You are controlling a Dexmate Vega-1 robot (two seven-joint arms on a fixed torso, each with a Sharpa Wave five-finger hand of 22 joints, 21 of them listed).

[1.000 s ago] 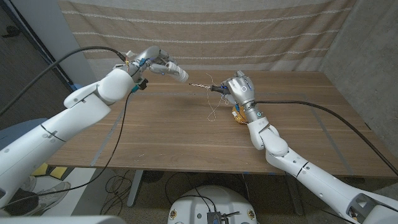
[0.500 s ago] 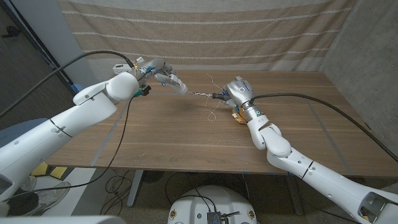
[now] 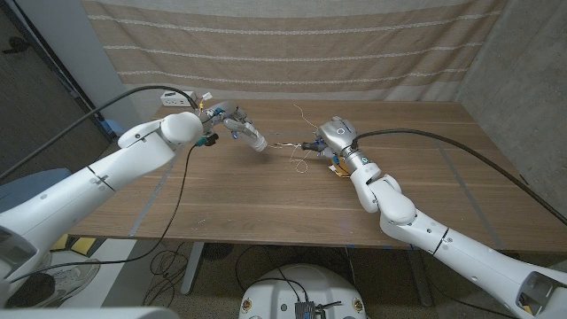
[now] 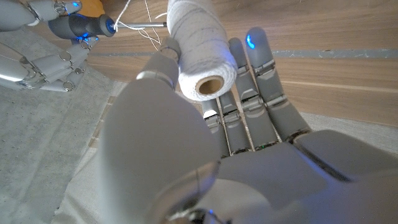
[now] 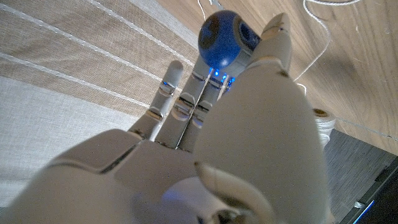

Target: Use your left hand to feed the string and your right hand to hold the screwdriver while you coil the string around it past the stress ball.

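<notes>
My left hand (image 3: 232,124) grips the spool of white string (image 3: 254,140), the spool pinched between thumb and fingers, its hollow core facing my left wrist camera. The spool sits just off the tip of the screwdriver (image 3: 299,144), and a strand of string (image 3: 285,142) runs from it across to the metal shaft. My right hand (image 3: 335,136) is wrapped around the screwdriver's handle, fingers closed on it, shaft pointing toward the left hand. From the right wrist camera I see the blue butt of the handle (image 5: 219,38) poking out above the fingers. Loose loops of string (image 3: 301,162) hang below the shaft, just under the right hand, down toward the wooden table (image 3: 266,204). An orange thing, likely the stress ball (image 3: 337,168), lies on the table directly under the right hand, mostly hidden by it.
</notes>
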